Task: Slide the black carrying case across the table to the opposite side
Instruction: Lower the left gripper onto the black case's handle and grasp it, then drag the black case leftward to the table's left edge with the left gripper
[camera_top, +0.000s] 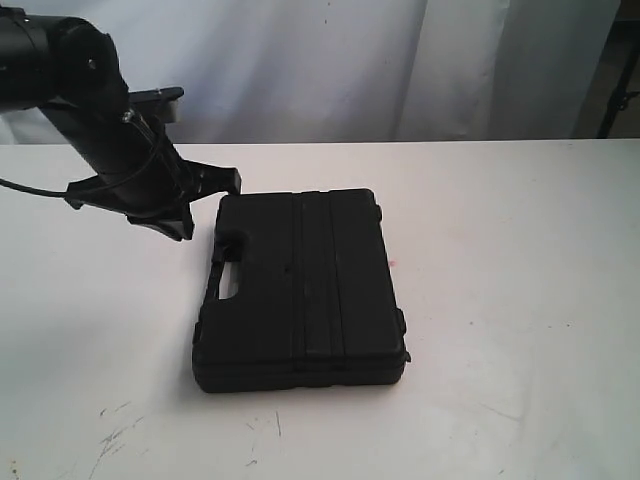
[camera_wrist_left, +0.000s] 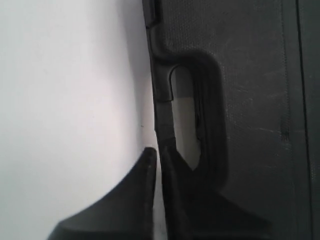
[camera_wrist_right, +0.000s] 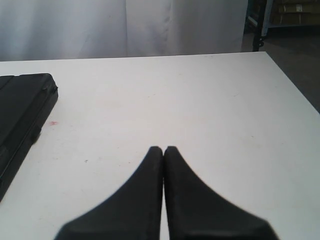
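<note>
White flat tabletop (camera_top: 520, 250). Left gripper (camera_wrist_left: 159, 152), clenched empty, sits at ten o'clock of the black plastic carrying case (camera_top: 310, 290); pushing there might spin it. Right gripper (camera_wrist_right: 163, 150) is clenched too.

White table (camera_top: 520, 300); black case (camera_top: 300, 290) flat on it.

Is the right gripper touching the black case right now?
No, the right gripper is shut over a bare stretch of the table, and the black case lies apart from it, off to one side.
</note>
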